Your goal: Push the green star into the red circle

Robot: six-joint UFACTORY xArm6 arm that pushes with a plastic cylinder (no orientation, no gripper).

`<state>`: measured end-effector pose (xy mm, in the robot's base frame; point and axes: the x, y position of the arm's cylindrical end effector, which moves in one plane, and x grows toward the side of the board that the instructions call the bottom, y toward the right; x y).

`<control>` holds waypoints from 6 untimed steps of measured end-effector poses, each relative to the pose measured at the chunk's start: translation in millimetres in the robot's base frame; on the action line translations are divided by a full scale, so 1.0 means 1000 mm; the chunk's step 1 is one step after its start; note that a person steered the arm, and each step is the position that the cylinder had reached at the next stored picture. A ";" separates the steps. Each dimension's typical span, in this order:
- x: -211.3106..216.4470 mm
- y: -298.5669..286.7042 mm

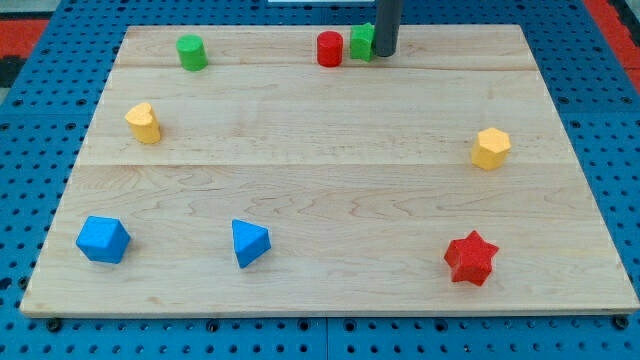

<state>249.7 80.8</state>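
Observation:
The green star [361, 42] sits near the view's top centre, partly hidden by my rod. The red circle [329, 49], a short red cylinder, stands just to its left, with a small gap or light contact that I cannot tell apart. My tip [385, 53] rests on the board against the green star's right side.
A green cylinder [191, 52] is at the top left. A yellow heart [144, 123] is at the left, a yellow hexagon [491, 148] at the right. A blue block [103, 239] and a blue triangle [249, 243] are at the bottom left, a red star [470, 259] at the bottom right. The wooden board [320, 180] lies on a blue pegboard.

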 end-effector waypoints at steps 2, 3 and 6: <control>-0.040 0.025; -0.041 -0.009; -0.056 -0.023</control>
